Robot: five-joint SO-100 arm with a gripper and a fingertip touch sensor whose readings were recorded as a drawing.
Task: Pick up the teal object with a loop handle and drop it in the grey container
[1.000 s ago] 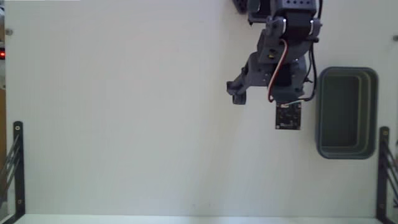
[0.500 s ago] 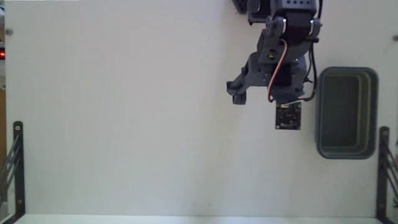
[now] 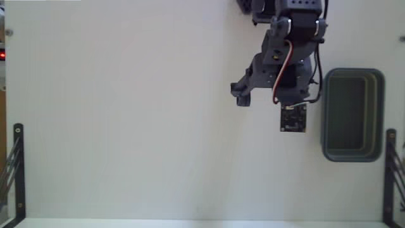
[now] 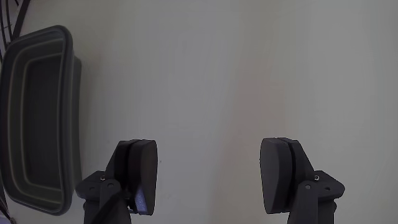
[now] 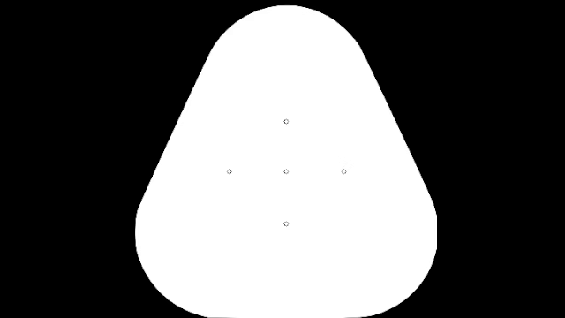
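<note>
Looks like a hobby robotics test bench or lab setup, not a lived-in room. Plain white counter, 3D-printed arm with exposed red-and-white servo wiring and a bare camera board, black metal brackets at both counter edges.

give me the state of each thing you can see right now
gripper: open, nothing between the fingers, above bare table
grey container: upright on the table, looks empty, beside the arm
teal object with a loop handle: not visible in either view
</note>
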